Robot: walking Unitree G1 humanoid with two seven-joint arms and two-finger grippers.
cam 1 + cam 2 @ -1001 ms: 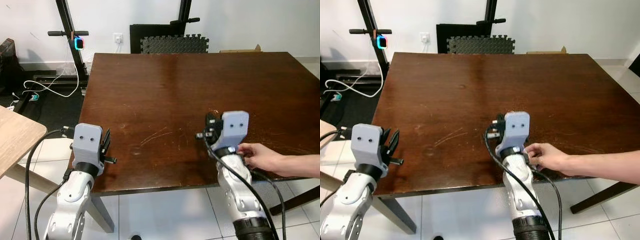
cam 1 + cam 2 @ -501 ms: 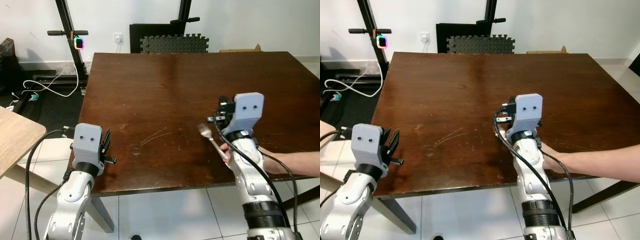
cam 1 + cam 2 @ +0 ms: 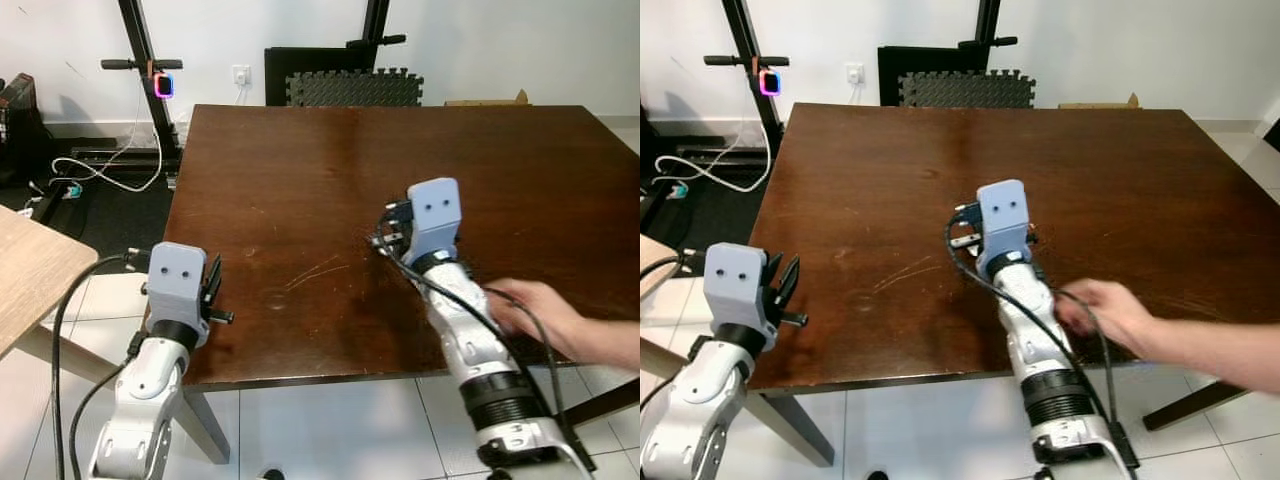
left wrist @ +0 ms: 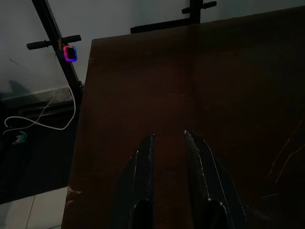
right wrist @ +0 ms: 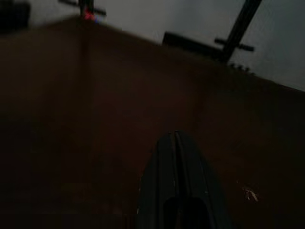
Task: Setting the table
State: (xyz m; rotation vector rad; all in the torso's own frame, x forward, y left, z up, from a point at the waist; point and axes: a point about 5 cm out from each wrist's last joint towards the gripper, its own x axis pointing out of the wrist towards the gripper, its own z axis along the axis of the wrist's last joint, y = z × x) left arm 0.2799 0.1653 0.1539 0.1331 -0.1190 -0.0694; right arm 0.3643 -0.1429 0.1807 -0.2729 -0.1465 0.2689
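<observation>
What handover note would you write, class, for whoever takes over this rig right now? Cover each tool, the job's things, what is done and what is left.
Left tool: open, holding nothing, at the near left edge of the dark wooden table.
Right tool: shut, over the table's near middle.
A person's hand is at the near edge beside the right arm; mind it.
Done: no setting laid yet.
Left: probably the whole setting.

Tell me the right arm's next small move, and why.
Probably hold the right gripper where it is above the table: a person's hand is close beside that arm at the near edge, and the shut fingers hold the fork.
</observation>
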